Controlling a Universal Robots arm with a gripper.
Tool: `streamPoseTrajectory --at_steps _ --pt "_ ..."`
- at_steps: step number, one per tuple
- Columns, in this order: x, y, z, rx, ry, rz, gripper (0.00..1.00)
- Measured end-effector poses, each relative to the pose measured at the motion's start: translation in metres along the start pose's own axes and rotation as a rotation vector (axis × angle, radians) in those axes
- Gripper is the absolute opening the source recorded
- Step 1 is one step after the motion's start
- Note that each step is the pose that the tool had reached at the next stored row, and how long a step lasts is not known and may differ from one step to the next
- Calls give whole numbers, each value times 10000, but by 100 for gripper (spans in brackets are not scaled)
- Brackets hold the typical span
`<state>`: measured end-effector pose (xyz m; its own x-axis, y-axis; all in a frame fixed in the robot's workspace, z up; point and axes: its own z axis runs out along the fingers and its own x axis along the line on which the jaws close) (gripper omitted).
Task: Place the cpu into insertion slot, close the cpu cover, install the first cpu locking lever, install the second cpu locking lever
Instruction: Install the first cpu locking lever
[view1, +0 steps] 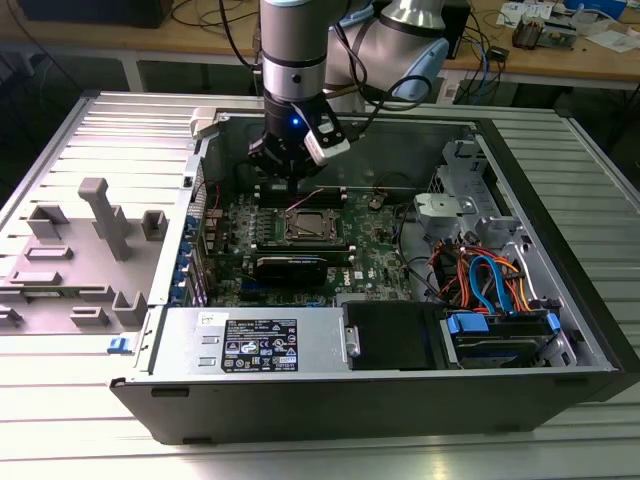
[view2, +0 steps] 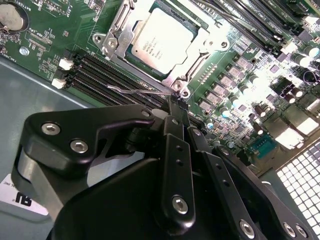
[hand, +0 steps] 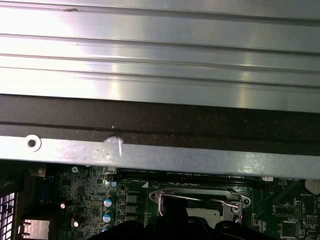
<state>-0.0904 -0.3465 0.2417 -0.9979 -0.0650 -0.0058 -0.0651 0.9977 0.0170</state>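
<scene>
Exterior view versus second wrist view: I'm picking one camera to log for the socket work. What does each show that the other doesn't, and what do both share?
The exterior view adds the open case, the grey fixture tray at the exterior view's left, the power supply and the blue and orange cables. The second wrist view adds detail: the cpu seated with the cpu cover down around it, and a wire lever by the cover's corner. Both show the green board and the gripper beside the socket.

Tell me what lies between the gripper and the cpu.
In the second wrist view, a thin wire locking lever and one edge of the cpu cover lie between the gripper and the cpu.
</scene>
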Motion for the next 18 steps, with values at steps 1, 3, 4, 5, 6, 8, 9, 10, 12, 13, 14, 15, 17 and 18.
streamPoseTrajectory --at_steps 1,3,4,5,6,8,9,10,12,13,14,15,17,18 --pt "0 0 0 52 4 -1 11" --pt "0 0 0 53 4 0 11" --pt "0 0 0 54 4 0 11" --pt "0 0 0 55 3 -1 11" --pt "-1 0 0 56 3 -1 11" --pt "-1 0 0 58 3 -1 11" --pt "0 0 1 58 4 0 11" --pt "-1 1 7 57 3 -1 11" --pt "-2 0 20 58 4 1 11" --pt "-6 -1 40 56 2 -1 11" --pt "-16 -2 55 56 3 -2 11" --pt "-22 -3 69 50 3 -1 11" --pt "-28 -3 84 -25 -1 0 11" --pt "-31 -3 95 -50 -5 1 11"
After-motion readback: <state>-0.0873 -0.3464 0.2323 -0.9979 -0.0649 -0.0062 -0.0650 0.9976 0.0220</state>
